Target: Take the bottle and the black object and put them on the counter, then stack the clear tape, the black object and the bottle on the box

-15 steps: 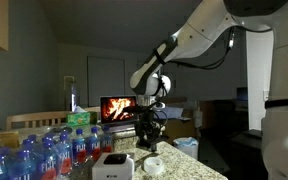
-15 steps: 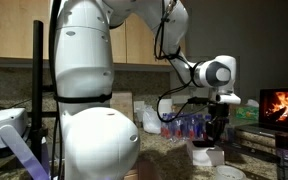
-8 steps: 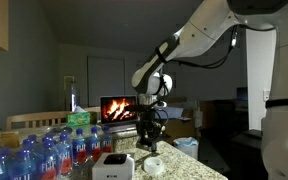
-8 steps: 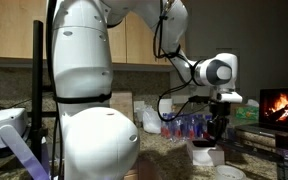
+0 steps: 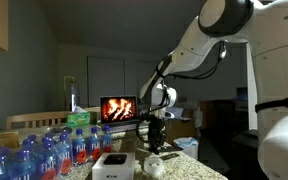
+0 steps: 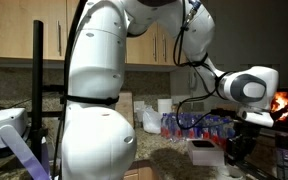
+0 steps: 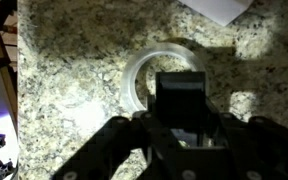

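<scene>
In the wrist view my gripper (image 7: 181,118) is shut on the black object (image 7: 181,95), a small dark block held between the fingers. It hangs right over the clear tape (image 7: 144,65), a pale ring lying flat on the speckled counter. In an exterior view the gripper (image 5: 154,135) is low over the tape (image 5: 154,165), just beside the white box (image 5: 114,165). The box (image 6: 206,153) and gripper (image 6: 239,150) also show in an exterior view. A small dark bottle (image 6: 287,152) stands on the counter past the gripper.
Several water bottles with blue and red labels (image 5: 44,150) stand behind the box, with a green tissue box (image 5: 79,118). A laptop with a fire picture (image 5: 119,108) is at the back. The counter's edge (image 5: 199,160) is close beside the tape.
The arm has swung and lowered. The gripper with the black object has come down closer to the counter, over the tape.
</scene>
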### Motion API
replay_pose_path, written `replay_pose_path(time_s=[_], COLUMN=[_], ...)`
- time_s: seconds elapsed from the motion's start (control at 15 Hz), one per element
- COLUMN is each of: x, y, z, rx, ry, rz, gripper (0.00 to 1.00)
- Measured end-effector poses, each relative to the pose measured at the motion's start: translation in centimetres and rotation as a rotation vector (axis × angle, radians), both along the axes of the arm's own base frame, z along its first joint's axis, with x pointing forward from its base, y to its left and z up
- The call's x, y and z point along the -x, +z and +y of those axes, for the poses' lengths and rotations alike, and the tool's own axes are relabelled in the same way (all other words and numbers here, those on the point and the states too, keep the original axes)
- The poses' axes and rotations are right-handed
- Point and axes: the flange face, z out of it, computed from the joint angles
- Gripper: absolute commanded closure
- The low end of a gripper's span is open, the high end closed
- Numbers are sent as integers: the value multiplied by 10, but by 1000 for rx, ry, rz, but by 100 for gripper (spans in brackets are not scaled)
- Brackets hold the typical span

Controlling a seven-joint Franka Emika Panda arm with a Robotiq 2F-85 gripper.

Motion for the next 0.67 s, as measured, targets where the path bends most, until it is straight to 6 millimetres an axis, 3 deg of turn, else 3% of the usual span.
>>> replay_pose_path(time_s=[0.2, 0.67], x=[-12, -46], y=[-6, 12], z=[-6, 2], rx=[15, 80], ry=[-71, -176], rz=[2, -48], gripper=[81, 81])
